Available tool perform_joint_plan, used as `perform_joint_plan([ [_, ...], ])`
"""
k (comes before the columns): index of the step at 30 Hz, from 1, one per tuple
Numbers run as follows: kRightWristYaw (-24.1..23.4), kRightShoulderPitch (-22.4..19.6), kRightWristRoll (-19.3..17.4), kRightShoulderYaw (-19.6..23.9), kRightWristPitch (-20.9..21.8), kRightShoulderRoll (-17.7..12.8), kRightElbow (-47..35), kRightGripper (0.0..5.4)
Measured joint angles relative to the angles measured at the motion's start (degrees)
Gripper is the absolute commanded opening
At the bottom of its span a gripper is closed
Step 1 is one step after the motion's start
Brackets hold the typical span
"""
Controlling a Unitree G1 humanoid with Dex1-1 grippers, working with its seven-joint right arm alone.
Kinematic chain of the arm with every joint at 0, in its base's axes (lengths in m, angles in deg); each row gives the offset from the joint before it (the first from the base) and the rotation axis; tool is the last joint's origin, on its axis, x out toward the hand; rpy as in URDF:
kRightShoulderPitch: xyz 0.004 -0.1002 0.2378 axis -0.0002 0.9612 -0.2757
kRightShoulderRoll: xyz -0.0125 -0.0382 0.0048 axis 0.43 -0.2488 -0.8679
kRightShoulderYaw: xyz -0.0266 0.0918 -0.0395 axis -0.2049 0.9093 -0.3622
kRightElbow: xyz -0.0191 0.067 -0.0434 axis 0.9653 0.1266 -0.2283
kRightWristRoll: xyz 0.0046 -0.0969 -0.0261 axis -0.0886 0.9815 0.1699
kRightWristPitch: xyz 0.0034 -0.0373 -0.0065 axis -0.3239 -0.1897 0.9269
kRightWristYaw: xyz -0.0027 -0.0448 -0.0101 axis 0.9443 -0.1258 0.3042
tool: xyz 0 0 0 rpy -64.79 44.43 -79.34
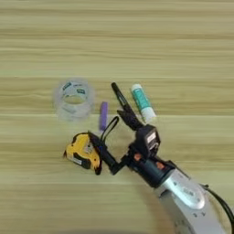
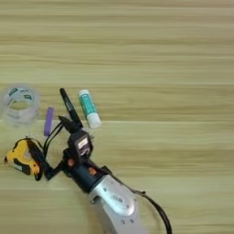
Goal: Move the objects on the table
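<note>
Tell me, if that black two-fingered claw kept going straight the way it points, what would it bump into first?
The right gripper points up-left with its fingers spread. Straight ahead lies the black strap loop of the yellow tape measure, then the short purple stick. One finger already reaches the tape measure, though height above the table is unclear.

The tabletop (image 1: 137,36) is light tan wood with long streaks. A clear tape roll (image 1: 73,99) lies on it at the left. Just beside it is a short purple stick (image 1: 103,115), then a black marker (image 1: 120,98) and a white-and-teal glue stick (image 1: 143,103). A yellow tape measure (image 1: 82,152) lies nearer the front.
</note>
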Motion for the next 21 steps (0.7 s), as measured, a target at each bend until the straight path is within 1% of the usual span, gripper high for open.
perform_joint_plan([
  [3,0.2,-0.1,1.2,-1.6,0.3,0.3,0.8,5.38],
  [6,0.2,-0.2,3.0,-3.5,0.8,0.3,3.3,5.38],
  [10,0.1,-0.3,4.9,-5.3,2.4,0.6,5.0,5.38],
  [16,-0.4,-1.4,6.5,-5.1,4.2,0.7,9.0,5.38],
  [21,-0.4,-2.3,7.0,-4.9,5.4,0.8,11.4,5.38],
])
